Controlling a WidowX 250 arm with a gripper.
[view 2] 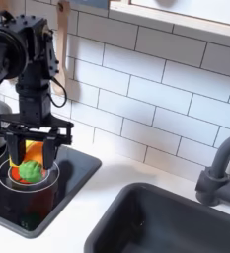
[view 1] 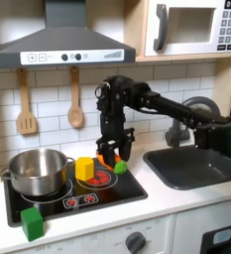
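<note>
At centre frame in the first exterior view, the end effector (view 1: 112,159) holds a green-and-orange toy vegetable (view 1: 117,165) above the stove (view 1: 127,187), beside a yellow block (view 1: 84,169). Its 2 fingers (view 2: 5,148) grip the vegetable (view 2: 29,169) in the second exterior view; an off-centre squeeze could squirt it toward the pot (view 1: 38,171).

Black gripper (view 2: 29,148); green and orange toy (view 2: 29,170); yellow block (view 1: 84,168); green cube (view 1: 32,222); silver pot (view 1: 38,171); black stovetop (view 1: 127,187) with red rings.

In the first exterior view: pot (view 1: 40,171) on stove (view 1: 127,189) left, sink (view 1: 201,164) right, block (view 1: 32,222) in front.
</note>
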